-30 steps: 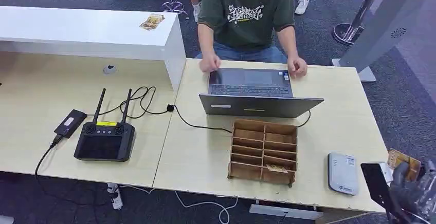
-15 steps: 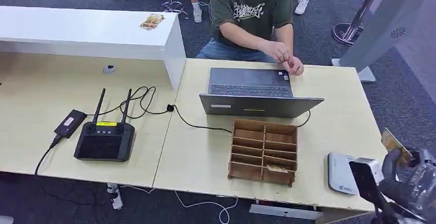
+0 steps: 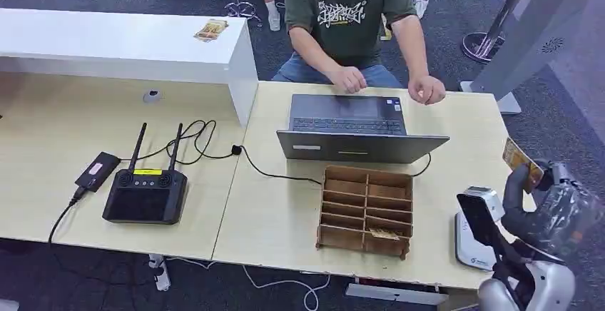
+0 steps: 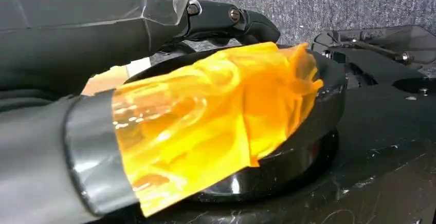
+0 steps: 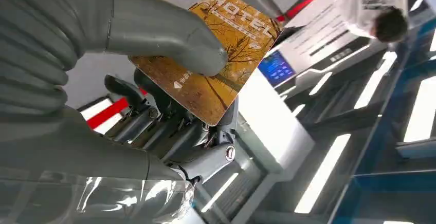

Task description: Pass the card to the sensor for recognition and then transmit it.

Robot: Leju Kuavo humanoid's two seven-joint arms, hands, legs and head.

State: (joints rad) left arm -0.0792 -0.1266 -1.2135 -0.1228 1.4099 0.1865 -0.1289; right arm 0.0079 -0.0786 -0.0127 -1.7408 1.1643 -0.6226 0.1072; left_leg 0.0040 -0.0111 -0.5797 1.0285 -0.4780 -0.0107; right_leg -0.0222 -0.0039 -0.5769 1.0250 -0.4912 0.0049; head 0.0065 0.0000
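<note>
The right hand (image 3: 531,190) holds the card (image 3: 517,160) above the right edge of the surface (image 3: 278,218), the card pinched between the thumb and the darker fingers (image 5: 169,131) behind it. In the right wrist view the thumb presses on the card's (image 5: 216,54) printed face near the middle, though much of the card sticks out past the grip. The card stands tilted, up in the air and well clear of the sensor (image 3: 474,243), which lies flat near the surface's front right corner, partly hidden by the wrist.

The main risk is the grip. With only the thumb pressing on its face, the card could swivel or slip out as the arm lifts it, and a drop here could send it off the right edge to the floor. A second risk is a poor reading: if the card comes down tilted or off to one side of the sensor, it may not register. The wrist already hangs close over the sensor and could knock it.

The wooden tray (image 3: 366,211) lies just left of the sensor, within reach of a wide swing. A person (image 3: 349,11) sits at the far edge behind a laptop (image 3: 349,125); handing over too low could catch its lid.

The left hand (image 4: 77,106) shows in its wrist view, but whether its fingers are apart or closed cannot be told.
</note>
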